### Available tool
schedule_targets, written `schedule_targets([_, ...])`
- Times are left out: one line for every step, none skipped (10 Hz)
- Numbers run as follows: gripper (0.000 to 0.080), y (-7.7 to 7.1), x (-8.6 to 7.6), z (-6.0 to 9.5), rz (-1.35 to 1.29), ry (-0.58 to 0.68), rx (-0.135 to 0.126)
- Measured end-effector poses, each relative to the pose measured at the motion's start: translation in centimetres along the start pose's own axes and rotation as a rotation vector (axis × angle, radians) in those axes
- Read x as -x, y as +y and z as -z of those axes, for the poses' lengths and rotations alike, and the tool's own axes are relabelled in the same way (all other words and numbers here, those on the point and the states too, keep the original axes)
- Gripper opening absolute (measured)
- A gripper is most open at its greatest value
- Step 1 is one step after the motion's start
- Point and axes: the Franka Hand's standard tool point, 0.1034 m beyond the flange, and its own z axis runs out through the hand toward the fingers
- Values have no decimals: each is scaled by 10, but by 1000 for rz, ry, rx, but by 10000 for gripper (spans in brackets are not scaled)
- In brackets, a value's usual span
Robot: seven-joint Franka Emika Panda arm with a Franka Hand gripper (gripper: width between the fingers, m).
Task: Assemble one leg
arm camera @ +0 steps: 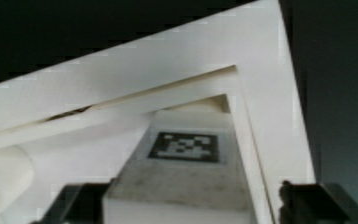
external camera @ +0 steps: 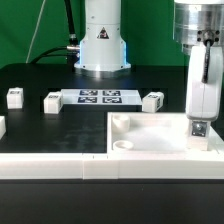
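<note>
Exterior view, gripper [external camera: 199, 131] tips hidden behind leg [external camera: 200, 92]

End effector [external camera: 203, 122] lowered — releasing the leg [external camera: 201, 92].

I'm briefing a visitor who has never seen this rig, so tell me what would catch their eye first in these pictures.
First, the tool at the exterior view's right, releasing a small white oblong plastic leg block with a black-and-white tag upright over the large white square panel with raised rim. Next, the flat white marker board mid-table, with three more white leg blocks lying around it.
</note>
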Motion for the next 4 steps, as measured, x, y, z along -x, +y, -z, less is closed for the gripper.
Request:
schedule_targets([487,0,0,0,2,0,0])
schedule_targets([617,0,0,0,2,0,0])
schedule_targets([640,0,0,0,3,0,0])
schedule_targets([640,0,0,0,3,0,0])
